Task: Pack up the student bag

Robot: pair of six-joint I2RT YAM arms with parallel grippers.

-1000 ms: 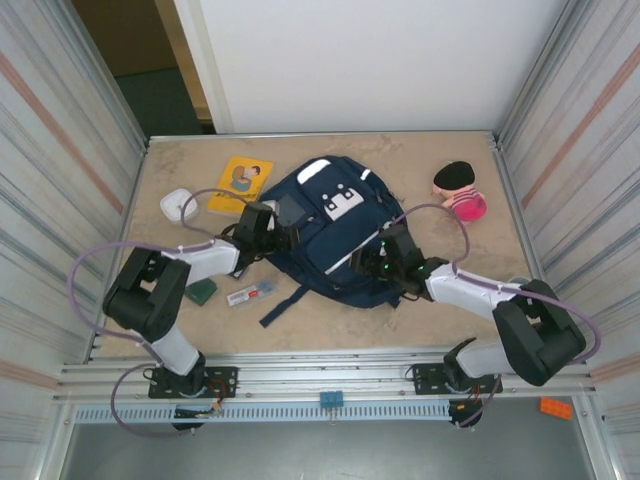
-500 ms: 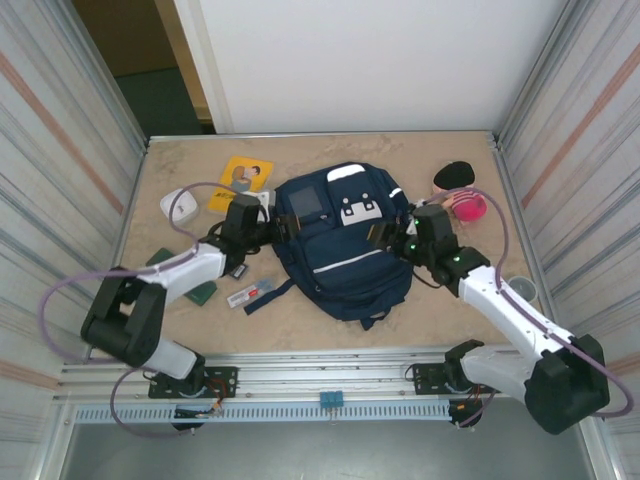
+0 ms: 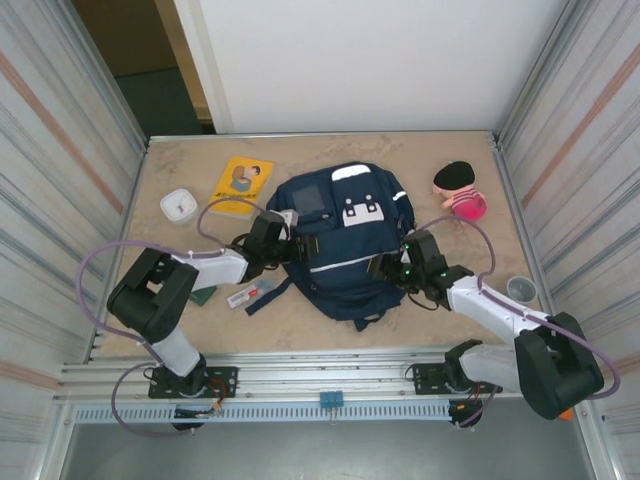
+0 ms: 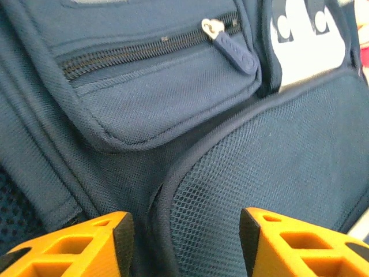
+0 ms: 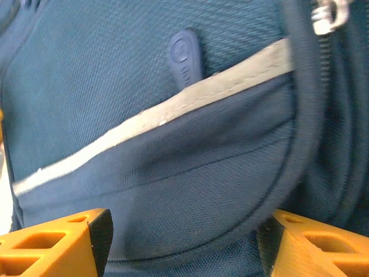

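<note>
Looking at the left gripper (image 4: 183,229) and right gripper (image 5: 185,231), both have their jaws spread with a bulge of navy fabric filling the gap, can't tell if they're actually pinching it, and the student bag (image 3: 340,250) lies flat mid-way across the table (image 3: 420,160), between the two arms

- Navy student bag spreads beneath both my jaws.
- Yellow booklet (image 3: 240,186) with a cartoon face lies beyond my left gripper (image 3: 288,244), a bit to its left.
- White square box (image 3: 177,204) sits farther left still, well apart from it.
- Clear narrow case (image 3: 250,293) lies on the near side of my left jaws, close by.
- Dark green flat thing (image 3: 203,294) lies left of that case.
- Pink and black plush toy (image 3: 460,190) sits beyond my right gripper (image 3: 386,268), off to its right.
- Grey cup (image 3: 520,289) stands well right of my right jaws.
</note>
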